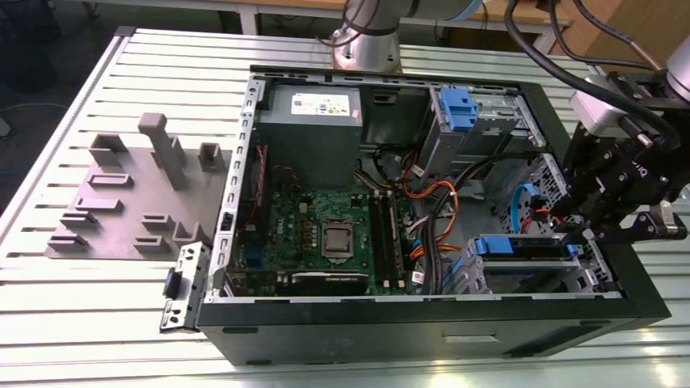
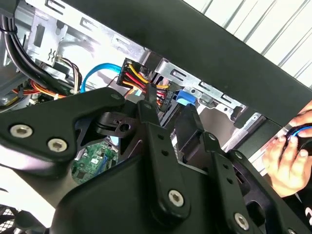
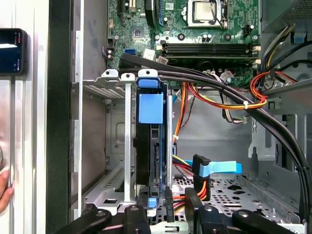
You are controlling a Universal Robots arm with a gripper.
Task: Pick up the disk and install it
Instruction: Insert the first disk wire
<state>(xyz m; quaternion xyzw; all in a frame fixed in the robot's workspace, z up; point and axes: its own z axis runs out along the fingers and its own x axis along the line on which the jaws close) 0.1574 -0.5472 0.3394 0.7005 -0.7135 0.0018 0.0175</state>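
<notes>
The first wrist view is looking straight down the tool (image 3: 157, 207) into the open computer case (image 3: 58, 122), and we are seeing the disk (image 3: 148, 146) standing on edge in the silver drive cage (image 3: 127, 146) directly ahead of the fingertips. Its blue carrier frame (image 3: 150, 108) is facing up toward the tool, and the disk's near end is lying just at the fingertips, so we are judging that it is sitting on its rails inside the bay, though we cannot tell whether it is fully seated. The black fingers (image 3: 142, 200) are flanking that near edge with a narrow gap between them; whether they are actually pinching the disk or merely standing against it we cannot tell. Beside the tool a blue data cable (image 3: 222, 168) and a bundle of orange and yellow power wires (image 3: 197, 185) are hanging loose, their plugs lying near the disk's end, seemingly not plugged in.

In the exterior view we are finding the tool (image 1: 609, 230) dipping over the case wall, with the blue frame just beside it, which explains its steep posture: the bay is opening only along that line. The case is resting on the slatted surface (image 1: 86, 291). A person's hand (image 2: 290, 161) is showing beyond the case wall in the second wrist view
</notes>
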